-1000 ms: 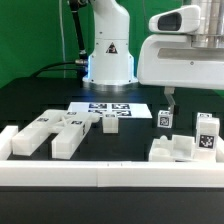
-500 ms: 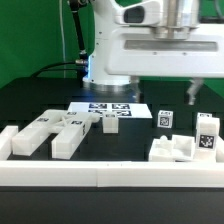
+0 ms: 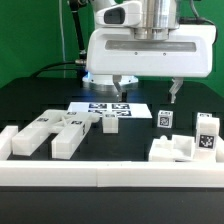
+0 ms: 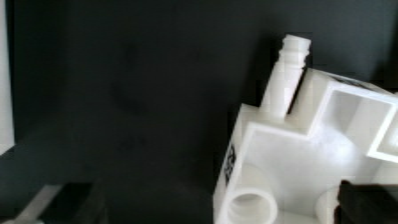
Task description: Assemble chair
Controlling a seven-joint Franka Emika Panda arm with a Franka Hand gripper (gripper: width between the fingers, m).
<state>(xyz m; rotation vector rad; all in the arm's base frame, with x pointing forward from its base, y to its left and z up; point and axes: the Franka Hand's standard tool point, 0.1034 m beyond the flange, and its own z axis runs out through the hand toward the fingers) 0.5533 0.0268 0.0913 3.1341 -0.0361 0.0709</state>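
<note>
The chair lies in loose white pieces on the black table. Several blocks (image 3: 50,132) sit at the exterior view's left and a small tagged block (image 3: 110,121) in the middle. Two tagged pieces (image 3: 163,118) (image 3: 206,132) and a chunky stepped piece (image 3: 175,148) are at the right. My gripper (image 3: 147,92) hangs open above the table's middle, holding nothing and touching no piece. In the wrist view a white piece with a round peg and a round hole (image 4: 294,135) lies below my gripper (image 4: 214,205), whose dark fingertips (image 4: 54,205) show at the frame's edge.
The marker board (image 3: 110,107) lies flat behind the small block. A white rail (image 3: 110,175) runs along the table's front edge. The robot's base (image 3: 105,60) stands at the back in front of a green backdrop.
The gripper has travelled from above the right-hand tagged pieces toward the exterior view's left and turned, so both fingers now show. It stayed open. No piece moved.
</note>
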